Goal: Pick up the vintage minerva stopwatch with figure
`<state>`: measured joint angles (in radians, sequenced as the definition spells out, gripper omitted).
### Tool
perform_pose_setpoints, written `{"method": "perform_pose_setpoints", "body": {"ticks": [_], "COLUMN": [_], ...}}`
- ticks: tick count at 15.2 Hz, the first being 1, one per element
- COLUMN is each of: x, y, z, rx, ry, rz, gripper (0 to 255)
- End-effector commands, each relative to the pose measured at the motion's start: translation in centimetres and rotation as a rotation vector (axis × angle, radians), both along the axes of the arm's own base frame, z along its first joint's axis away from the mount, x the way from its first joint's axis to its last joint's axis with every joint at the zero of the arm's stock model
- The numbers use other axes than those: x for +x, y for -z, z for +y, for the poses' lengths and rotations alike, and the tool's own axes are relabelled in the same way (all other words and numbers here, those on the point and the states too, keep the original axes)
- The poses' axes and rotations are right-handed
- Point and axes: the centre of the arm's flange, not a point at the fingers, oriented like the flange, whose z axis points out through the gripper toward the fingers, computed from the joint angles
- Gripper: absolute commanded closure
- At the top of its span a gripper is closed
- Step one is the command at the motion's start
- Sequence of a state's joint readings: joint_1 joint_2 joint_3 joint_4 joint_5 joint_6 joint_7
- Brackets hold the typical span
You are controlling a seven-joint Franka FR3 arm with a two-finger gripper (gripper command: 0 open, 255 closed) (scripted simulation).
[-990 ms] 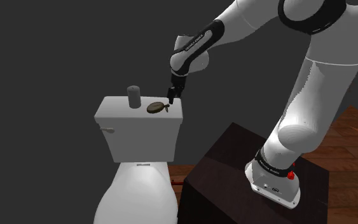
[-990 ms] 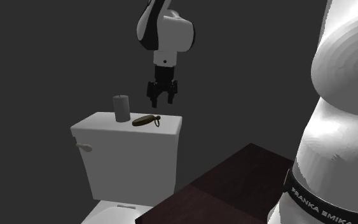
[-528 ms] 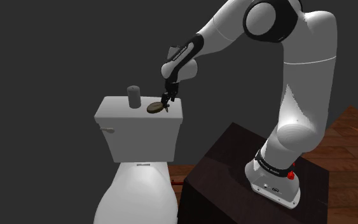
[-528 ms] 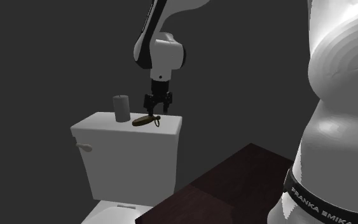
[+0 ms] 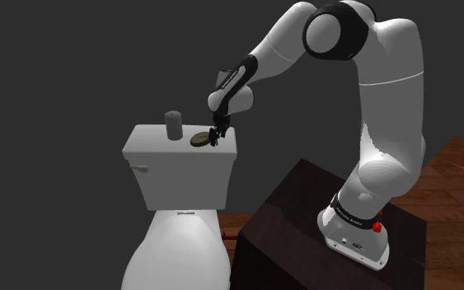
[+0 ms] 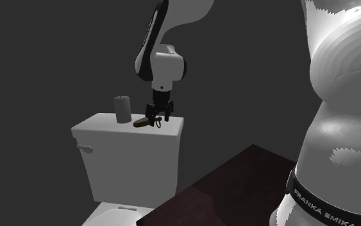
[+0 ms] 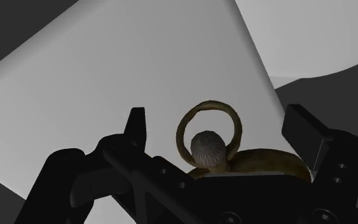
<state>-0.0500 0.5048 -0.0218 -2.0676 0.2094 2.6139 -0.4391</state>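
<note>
Now the black gripper [image 5: 216, 138] hangs low over the toilet tank lid [image 5: 152, 142], its fingers apart, one on either side of the ring end of the brown stopwatch [image 5: 198, 140]. That stopwatch lies flat on the lid, towards the end nearest the arm; a grey cylinder [image 5: 173, 125] stands upright on the lid nearby.

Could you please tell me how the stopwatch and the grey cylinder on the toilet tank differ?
The stopwatch lies flat; the cylinder stands upright. The stopwatch is dark bronze with a ring at one end; the cylinder is plain grey. The open claw straddles the stopwatch's ring end, while the cylinder stands apart from it. Both rest on the tank lid.
</note>
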Motion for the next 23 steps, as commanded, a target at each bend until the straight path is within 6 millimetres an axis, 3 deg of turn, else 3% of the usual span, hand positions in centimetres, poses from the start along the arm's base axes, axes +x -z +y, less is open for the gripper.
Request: {"method": "perform_pose_setpoints", "body": {"ticks": [1,10,23], "x": [0.0,0.0,0.0], "y": [0.2,0.2,-6.7], "z": [0.0,0.0,0.0], "rx": [0.0,0.0,0.0], "ry": [0.0,0.0,0.0], "rz": [0.0,0.0,0.0], "gripper": [255,255,255]}}
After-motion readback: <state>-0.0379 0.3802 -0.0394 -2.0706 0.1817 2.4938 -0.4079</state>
